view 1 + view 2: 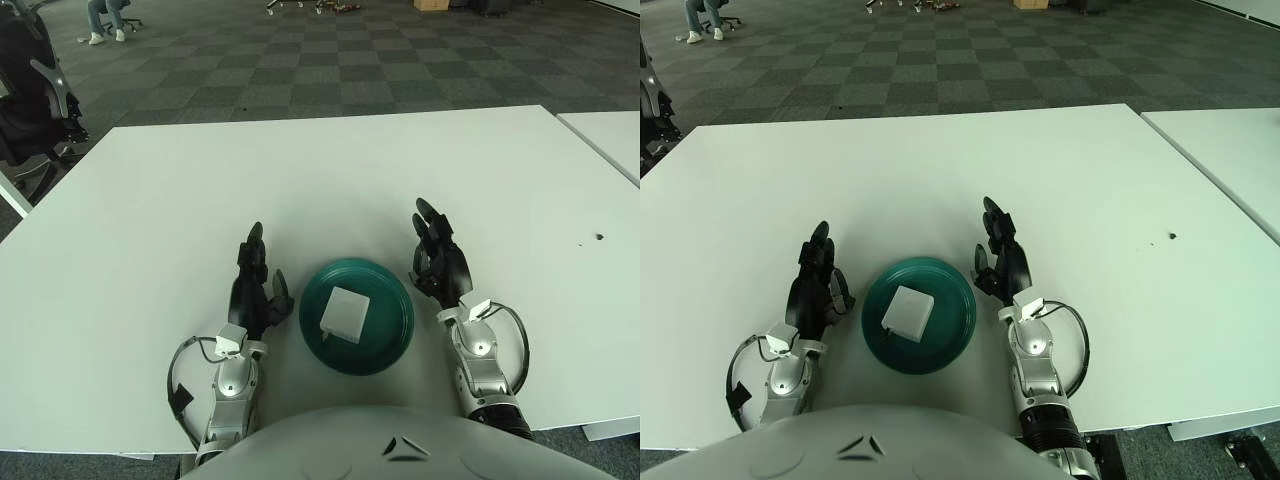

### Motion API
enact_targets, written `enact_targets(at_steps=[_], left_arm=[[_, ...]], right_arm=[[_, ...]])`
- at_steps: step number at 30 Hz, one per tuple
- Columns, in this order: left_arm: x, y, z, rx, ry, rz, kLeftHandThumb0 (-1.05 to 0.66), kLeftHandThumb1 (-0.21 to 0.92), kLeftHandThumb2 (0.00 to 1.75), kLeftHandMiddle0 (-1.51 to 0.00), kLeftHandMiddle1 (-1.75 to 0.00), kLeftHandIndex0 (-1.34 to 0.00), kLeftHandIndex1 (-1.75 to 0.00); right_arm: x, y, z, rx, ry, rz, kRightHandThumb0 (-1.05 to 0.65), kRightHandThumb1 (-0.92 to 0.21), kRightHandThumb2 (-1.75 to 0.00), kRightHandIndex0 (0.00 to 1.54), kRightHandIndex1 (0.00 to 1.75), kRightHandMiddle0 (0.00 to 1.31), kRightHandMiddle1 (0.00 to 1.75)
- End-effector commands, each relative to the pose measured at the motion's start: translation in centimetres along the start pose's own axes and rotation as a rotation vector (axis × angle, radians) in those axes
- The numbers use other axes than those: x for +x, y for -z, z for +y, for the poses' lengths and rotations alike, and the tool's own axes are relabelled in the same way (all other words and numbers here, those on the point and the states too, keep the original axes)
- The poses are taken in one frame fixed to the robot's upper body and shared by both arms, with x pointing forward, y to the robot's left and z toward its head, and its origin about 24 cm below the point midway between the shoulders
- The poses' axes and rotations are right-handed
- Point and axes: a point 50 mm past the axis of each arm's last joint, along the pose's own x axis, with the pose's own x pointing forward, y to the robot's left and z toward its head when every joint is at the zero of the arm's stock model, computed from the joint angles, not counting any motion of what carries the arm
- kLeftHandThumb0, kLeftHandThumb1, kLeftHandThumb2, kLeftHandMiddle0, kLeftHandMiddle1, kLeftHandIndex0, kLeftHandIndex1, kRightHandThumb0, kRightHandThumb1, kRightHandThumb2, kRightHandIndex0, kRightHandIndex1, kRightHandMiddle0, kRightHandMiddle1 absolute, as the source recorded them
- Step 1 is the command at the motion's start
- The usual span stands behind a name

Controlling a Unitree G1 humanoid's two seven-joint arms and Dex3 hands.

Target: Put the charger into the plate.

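While the white charger (345, 312) is lying flat inside the dark green plate (390, 345), both hands are flanking the dish with their fingers extended and holding nothing. Sitting slightly left of the plate's centre, the charger is leaving a band of bare green showing all round it, widest toward the right rim. The plate is resting on the white table (330, 170) close to the near edge, roughly midway between the two forearms. The left hand (254, 285) is showing just beside the plate's left rim, its black fingers pointing toward the far side and its nearest finger coming very close to the rim; whether the two are touching cannot be told. The right hand (438, 262) is showing just beside the plate's right rim, likewise pointing far, with a narrow strip of table visible between palm and dish. Beyond the fingertips the tabletop is stretching broad and unoccupied to its far edge, and it is also lying open to the left and right of the arms. A small dark speck (598, 238) is marking the surface well to the right. A second white table (612, 135) is standing beside the right edge, separated by a thin gap. Past the far edge, grey chequered carpet (330, 60) is spreading away, with a black office chair (30, 95) standing at the far left corner.
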Motion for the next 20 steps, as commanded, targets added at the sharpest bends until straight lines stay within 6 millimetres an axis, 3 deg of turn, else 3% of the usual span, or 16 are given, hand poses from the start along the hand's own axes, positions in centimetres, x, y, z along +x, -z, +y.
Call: enact_targets(at_steps=[1, 20], left_arm=[[-4.79, 5.44, 0.82, 0.021, 0.016, 0.298, -0.99, 0.92, 1.07, 0.0, 0.0, 0.0, -0.05], [-4.67, 5.68, 0.92, -0.02, -0.034, 0.308, -0.98, 0.92, 1.09, 0.0, 0.0, 0.0, -0.04]], right_arm=[[-7.44, 7.04, -0.26, -0.053, -0.058, 0.42, -0.97, -0.92, -0.9, 0.05, 0.0, 0.0, 0.21], [-7.68, 7.74, -0.75, -0.087, -0.012, 0.488, -1.0, -0.92, -0.93, 0.01, 0.0, 0.0, 0.06]])
